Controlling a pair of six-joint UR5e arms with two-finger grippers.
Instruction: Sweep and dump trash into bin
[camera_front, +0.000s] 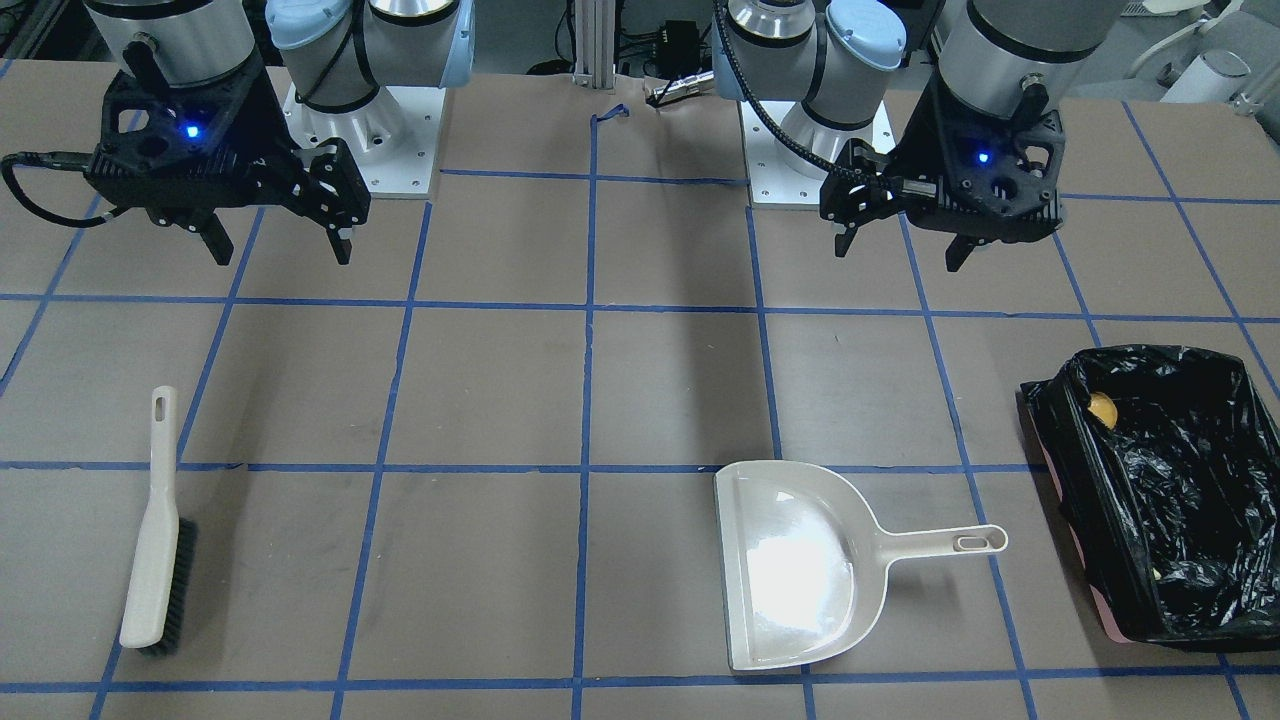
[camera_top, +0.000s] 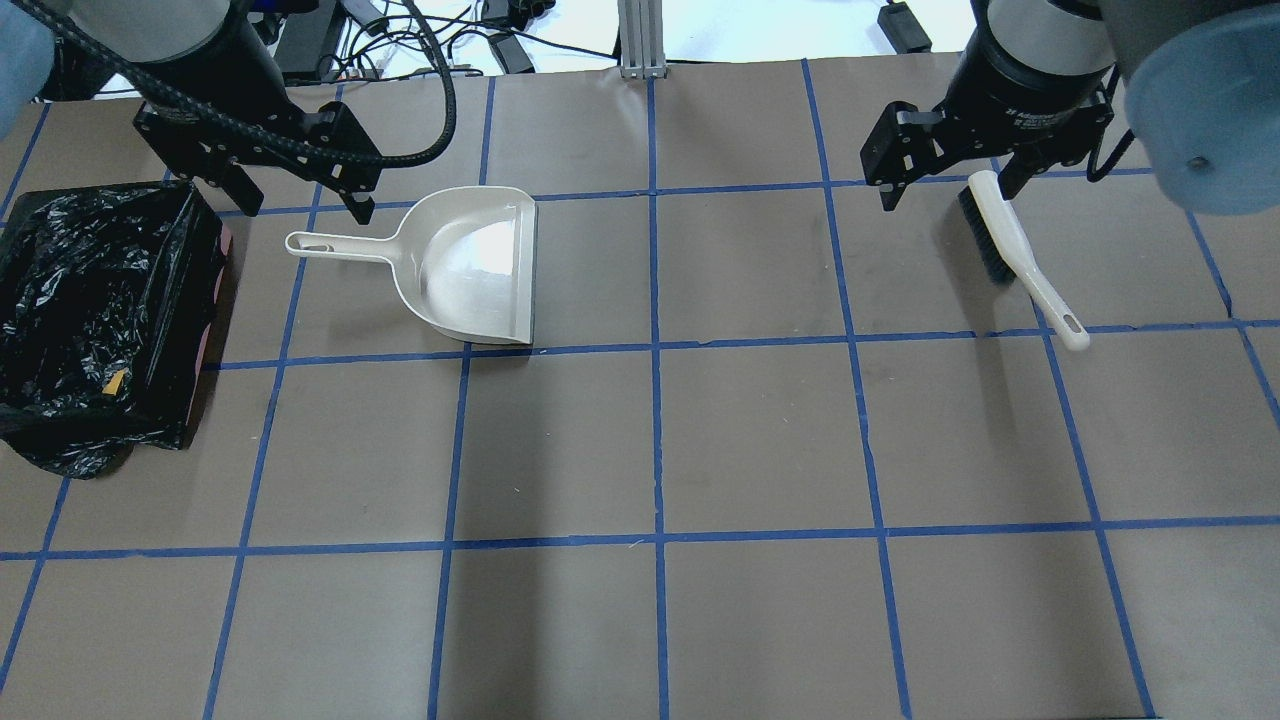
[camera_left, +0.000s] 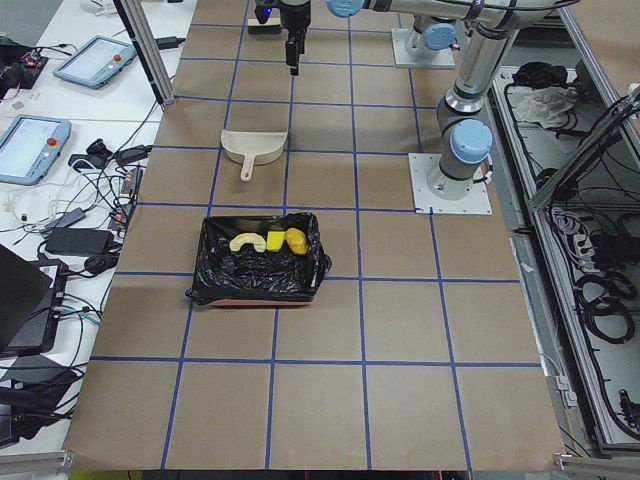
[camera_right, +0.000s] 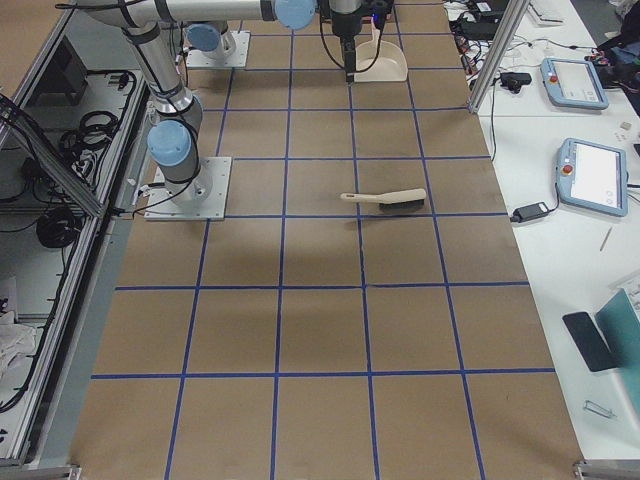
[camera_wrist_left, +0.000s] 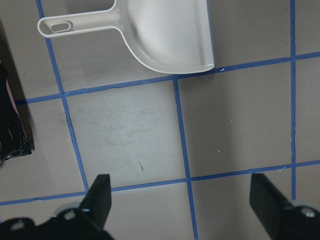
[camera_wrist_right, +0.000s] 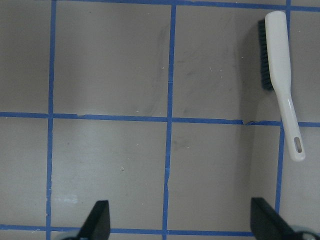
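Hanging over the brown bench (camera_top: 760, 440) in the upper left of the overhead view, the left pincer (camera_top: 305, 208) is released, its two fingers spread wide and gripping nothing. The bin (camera_top: 100, 300), a tub lined with crinkled black plastic and showing a pink edge low on its side, sits at the left edge of that view, below and to the left of this pincer and apart from it. The trash lies inside the bin: from the camera at the bench's left end, a pale crescent slice (camera_left: 244, 241), a yellow-green sponge block (camera_left: 275, 241) and a glossy orange lump (camera_left: 296, 239) sit side by side along the upper part of the liner, slice at left and lump at right. Well apart from them, the beige dustpan (camera_top: 470, 265) lies flat just right of the left pincer, its handle pointing toward the bin. In the upper right of the overhead view the right pincer (camera_top: 945, 190) is likewise released and holds nothing. The brush (camera_top: 1010, 245) appears just under it there, but the front-facing view places the brush at lower left, well below the raised pincer. The right wrist view agrees: the brush lies on the bench at the upper right of the frame, far from the fingertips at the bottom corners.
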